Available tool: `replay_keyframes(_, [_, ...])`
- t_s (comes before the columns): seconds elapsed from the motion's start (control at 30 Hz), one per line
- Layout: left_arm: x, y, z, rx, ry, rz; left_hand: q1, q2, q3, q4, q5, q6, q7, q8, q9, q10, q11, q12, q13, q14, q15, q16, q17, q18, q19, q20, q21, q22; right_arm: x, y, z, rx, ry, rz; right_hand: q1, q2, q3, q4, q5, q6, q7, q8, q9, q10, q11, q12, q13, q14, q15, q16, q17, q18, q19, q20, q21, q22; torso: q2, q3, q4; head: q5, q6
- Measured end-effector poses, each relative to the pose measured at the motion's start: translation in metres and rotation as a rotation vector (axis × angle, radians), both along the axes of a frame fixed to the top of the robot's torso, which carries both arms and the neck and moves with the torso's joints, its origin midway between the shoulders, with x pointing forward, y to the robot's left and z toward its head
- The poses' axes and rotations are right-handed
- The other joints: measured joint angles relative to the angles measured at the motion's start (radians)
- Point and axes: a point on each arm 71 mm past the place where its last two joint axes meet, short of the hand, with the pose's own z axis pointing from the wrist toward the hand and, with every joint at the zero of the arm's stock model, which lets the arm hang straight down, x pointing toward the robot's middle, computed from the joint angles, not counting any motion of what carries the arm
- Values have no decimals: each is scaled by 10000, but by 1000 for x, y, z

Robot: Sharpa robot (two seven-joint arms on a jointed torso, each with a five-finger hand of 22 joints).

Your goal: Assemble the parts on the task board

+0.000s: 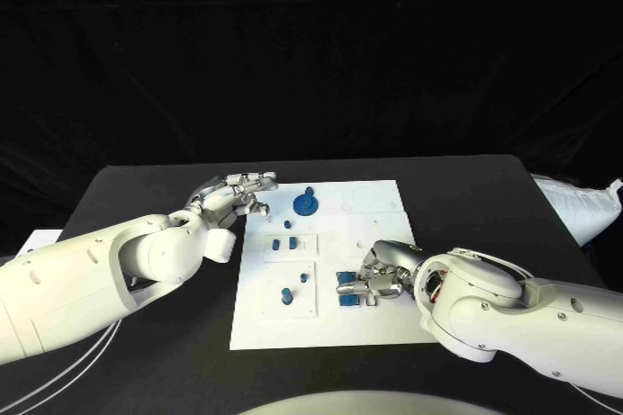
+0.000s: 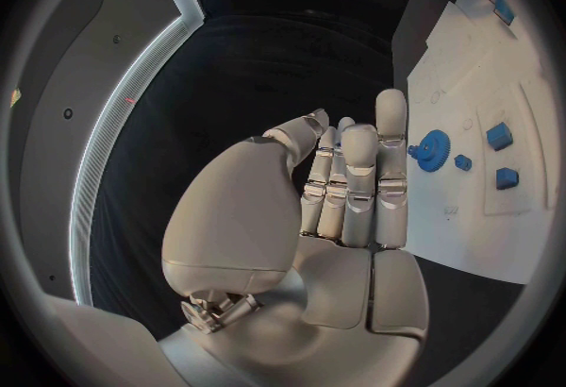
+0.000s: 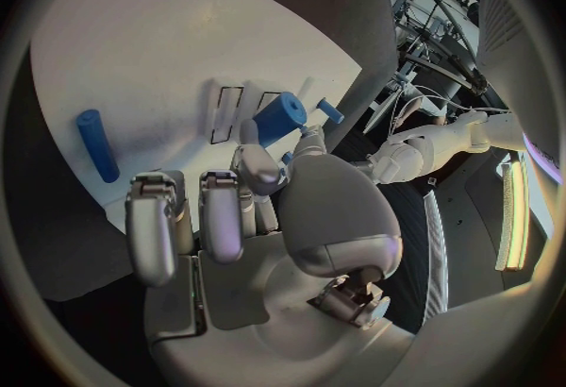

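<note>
From my remote station I saw a black table (image 1: 156,185) against a dark, unlit backdrop, with a white bag-like bundle (image 1: 581,208) lying at its far right edge. The task board (image 1: 370,217), a flat white plate, lay in the middle of the table, marked out in raised rectangular panels and faint outlines.

The parts were small and blue. A gear (image 1: 305,203) with a short stem stood on the board's far left portion. Two small blocks (image 1: 285,244) sat side by side in one panel, and below them a small peg (image 1: 305,276) and an upright stub (image 1: 285,295) occupied the next panel. Near the board's right-centre, a blue cylinder showed at the fingers of my right hand (image 1: 381,275). The right wrist view showed a blue rod (image 3: 97,143) lying flat on the board apart from that hand, and a blue cylinder (image 3: 278,115) touching its fingertips (image 3: 309,132).

The right hand was held well above the board with fingers curled down around the cylinder; whether it actually held it, I could not tell. My left hand (image 1: 240,194) hovered at the board's far left edge, just beside the gear, fingers straight and close together, holding nothing, as the left wrist view confirmed.
</note>
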Motion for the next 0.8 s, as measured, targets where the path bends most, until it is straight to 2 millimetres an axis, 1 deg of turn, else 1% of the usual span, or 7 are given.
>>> replay_keyframes(0.07, [0,0,0,1,1,1,0,0,0,0,0,0,0,0,0,0,0,0,0,0,0,0,0,1,0,0,0,0,0,0,0,-33,-43,20,-128,-128,0,0,-55,-32,-31,0,35,0,0,-31,-24,0,0,-35,0,-1,0,0,0,0,1,1,-2,3,-5])
replay_keyframes(0.17, [0,0,0,4,2,6,0,0,0,0,0,0,0,0,0,0,0,0,0,0,0,0,0,1,0,0,0,0,0,-1,0,-98,-100,49,-162,-163,42,-28,-52,-32,-32,0,81,0,0,-72,-29,0,0,-35,-1,0,0,0,0,0,2,4,-5,12,-11])
replay_keyframes(0.33, [0,0,0,4,3,4,0,0,0,0,0,0,0,0,0,0,0,0,0,0,0,0,0,1,0,0,0,1,0,-1,1,-213,-154,131,1110,-23,518,-294,406,-31,-31,0,283,0,0,-109,24,0,0,-36,-1,0,0,1,0,-1,3,4,-11,13,-22])
replay_keyframes(0.47, [0,0,0,5,3,5,0,0,0,0,0,0,0,0,0,0,0,0,0,0,0,0,0,1,0,0,0,1,0,-1,1,-313,-208,219,1996,28,734,-716,630,-32,-31,0,379,0,0,-109,75,-18,-18,-35,-2,0,0,1,0,-2,3,5,-11,11,-43])
replay_keyframes(0.53, [0,1,0,5,4,5,0,0,-1,0,0,0,0,0,0,0,0,0,0,0,0,0,-3,0,0,0,0,1,0,0,2,-352,-275,279,2457,143,952,-983,640,-31,-31,0,419,0,3,-109,93,-36,-34,-36,-2,0,-14,-13,0,-2,3,5,-7,7,-49])
replay_keyframes(0.67, [0,1,0,6,5,5,0,0,-29,-29,0,0,0,0,0,-36,36,0,0,0,0,0,-23,0,0,0,0,1,1,3,3,-402,-444,397,3032,233,1267,-1381,157,-31,-31,0,480,7,-2,-110,126,2,-70,-36,-2,0,-37,-36,42,-3,3,4,-5,4,-54])
replay_keyframes(0.8, [0,1,0,6,5,6,0,0,-29,-29,0,0,0,0,0,-36,36,0,0,0,0,0,-23,0,0,0,0,2,2,5,4,-424,-624,528,3188,284,1352,-1468,127,-31,-31,0,488,55,-17,-119,134,3,-68,-36,-2,0,-16,-56,42,-3,2,4,-3,4,-61])
